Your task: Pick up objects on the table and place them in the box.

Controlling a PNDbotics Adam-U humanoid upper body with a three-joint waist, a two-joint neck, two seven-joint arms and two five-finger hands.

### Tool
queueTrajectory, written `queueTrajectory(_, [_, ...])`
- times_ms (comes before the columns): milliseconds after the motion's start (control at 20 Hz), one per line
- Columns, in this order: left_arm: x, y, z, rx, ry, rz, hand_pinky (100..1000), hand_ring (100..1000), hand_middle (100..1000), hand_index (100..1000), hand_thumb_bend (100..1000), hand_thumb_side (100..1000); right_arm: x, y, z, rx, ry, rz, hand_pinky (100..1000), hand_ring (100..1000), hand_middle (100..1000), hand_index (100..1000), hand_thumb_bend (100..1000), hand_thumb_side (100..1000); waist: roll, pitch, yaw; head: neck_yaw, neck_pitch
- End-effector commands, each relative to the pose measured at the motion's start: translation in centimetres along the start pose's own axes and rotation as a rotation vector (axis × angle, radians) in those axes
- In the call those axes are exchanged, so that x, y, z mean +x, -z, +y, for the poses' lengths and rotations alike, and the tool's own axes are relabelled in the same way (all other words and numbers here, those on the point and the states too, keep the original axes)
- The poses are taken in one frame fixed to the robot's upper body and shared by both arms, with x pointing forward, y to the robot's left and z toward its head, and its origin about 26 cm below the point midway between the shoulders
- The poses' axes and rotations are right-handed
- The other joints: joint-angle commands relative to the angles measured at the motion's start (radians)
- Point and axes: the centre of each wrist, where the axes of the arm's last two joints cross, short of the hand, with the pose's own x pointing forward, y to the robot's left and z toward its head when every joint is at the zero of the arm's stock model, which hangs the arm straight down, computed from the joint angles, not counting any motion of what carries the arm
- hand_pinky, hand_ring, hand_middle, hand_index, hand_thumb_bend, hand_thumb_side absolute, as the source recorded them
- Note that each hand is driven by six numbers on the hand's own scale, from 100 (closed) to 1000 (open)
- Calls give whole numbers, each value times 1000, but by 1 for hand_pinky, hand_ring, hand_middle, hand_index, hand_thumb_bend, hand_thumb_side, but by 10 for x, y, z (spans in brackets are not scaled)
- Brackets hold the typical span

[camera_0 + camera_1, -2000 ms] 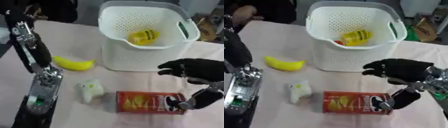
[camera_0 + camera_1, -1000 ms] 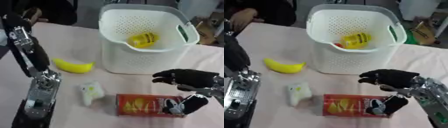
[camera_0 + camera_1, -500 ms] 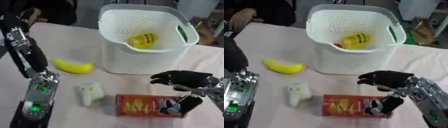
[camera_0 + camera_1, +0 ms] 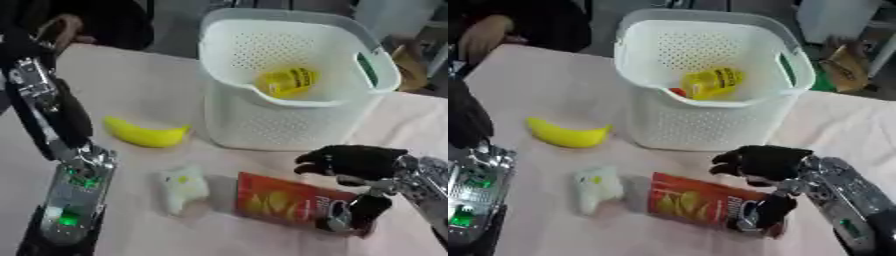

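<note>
The red chip can (image 4: 302,205), lying on its side on the table (image 4: 149,90) in front of the white basket (image 4: 289,115), looks to us like the next pick. Going left to right, we see our left arm (image 4: 61,165) idle, its hand partly in view. Then come the banana (image 4: 144,134), a small white toy (image 4: 181,186) and the can, all apart. Our right hand (image 4: 354,165) arches over the can's lidded end with fingers curled above and thumb (image 4: 363,212) below, so we judge it a closing grasp. A yellow object (image 4: 284,81) already lies inside the basket.
</note>
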Motion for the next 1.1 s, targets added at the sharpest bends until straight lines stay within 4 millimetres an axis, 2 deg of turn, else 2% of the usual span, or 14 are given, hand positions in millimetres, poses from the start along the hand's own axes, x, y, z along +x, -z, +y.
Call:
queueTrajectory(50, [3,5,0,-3,-8,-23,780,837,889,949,100,1000,-5,-1,-3,241,-185,-162,992,1000,1000,1000,491,670,2,-16,-1,-2,-5])
queueTrajectory(500, [2,5,3,-10,10,-31,782,837,889,949,100,1000,-11,10,2,279,-158,-210,991,1000,1000,1000,475,685,-19,-27,-14,5,-2])
queueTrajectory(800, [2,4,3,-9,11,-33,782,837,889,949,100,1000,-11,13,3,273,-129,-214,987,1000,1000,1000,466,698,-21,-30,-22,3,1])
queueTrajectory(1000, [2,5,3,-7,9,-34,782,837,889,949,100,1000,-10,12,-2,255,-116,-196,979,1000,981,990,439,672,-19,-26,-17,-1,-6])
queueTrajectory(1100, [3,5,2,-7,8,-36,782,837,889,950,100,1000,-10,11,-3,251,-109,-189,972,1000,957,944,425,658,-19,-24,-14,-5,-9])
